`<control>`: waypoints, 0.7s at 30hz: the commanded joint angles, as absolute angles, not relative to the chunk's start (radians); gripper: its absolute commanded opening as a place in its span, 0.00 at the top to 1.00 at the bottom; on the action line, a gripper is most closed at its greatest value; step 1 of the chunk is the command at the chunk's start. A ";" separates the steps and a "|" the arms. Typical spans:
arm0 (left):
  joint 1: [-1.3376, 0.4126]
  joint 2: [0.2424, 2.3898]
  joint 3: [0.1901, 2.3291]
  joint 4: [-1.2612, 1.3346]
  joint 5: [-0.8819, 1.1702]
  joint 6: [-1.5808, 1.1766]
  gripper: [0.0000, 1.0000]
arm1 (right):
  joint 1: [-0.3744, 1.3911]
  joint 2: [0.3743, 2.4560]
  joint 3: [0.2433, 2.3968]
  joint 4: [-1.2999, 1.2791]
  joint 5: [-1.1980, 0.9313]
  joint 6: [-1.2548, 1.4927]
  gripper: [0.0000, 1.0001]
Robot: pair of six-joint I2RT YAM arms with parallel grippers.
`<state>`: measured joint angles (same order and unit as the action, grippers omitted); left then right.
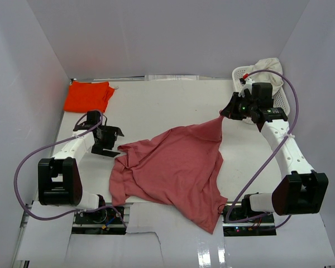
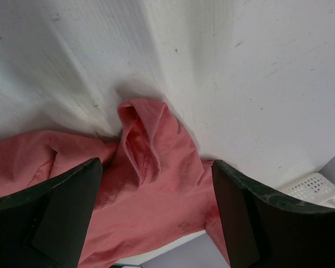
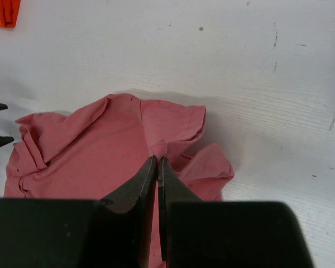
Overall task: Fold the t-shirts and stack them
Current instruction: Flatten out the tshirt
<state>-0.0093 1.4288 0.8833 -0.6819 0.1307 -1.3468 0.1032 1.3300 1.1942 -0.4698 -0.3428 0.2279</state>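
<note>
The large rose-red t-shirt lies crumpled across the middle of the table. One corner is drawn up and to the back right. My right gripper is shut on that corner, and in the right wrist view a small tuft of cloth shows pinched at the gripper. My left gripper hangs open at the shirt's left edge. A bunched fold of the shirt lies between its wide-apart fingers. The bright orange-red t-shirt lies folded at the back left. The cream-white t-shirt sits bundled in the basket.
A white lattice basket stands at the back right, just behind my right wrist, and its corner shows in the left wrist view. White walls close in the table on the left, back and right. The shirt's lower hem hangs over the near edge.
</note>
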 commanded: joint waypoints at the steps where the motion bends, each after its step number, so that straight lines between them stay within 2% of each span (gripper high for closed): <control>1: -0.005 1.394 0.867 -0.647 0.169 -1.439 0.10 | 0.106 1.293 1.190 -0.439 -0.356 0.218 0.92; 21: 0.033 1.520 0.859 -0.609 0.147 -1.479 0.18 | 0.106 1.279 1.180 -0.440 -0.356 0.213 0.92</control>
<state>-0.0025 1.5185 0.8570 -0.6167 0.1501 -1.4372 0.1032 1.3094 1.1793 -0.4698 -0.3431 0.2268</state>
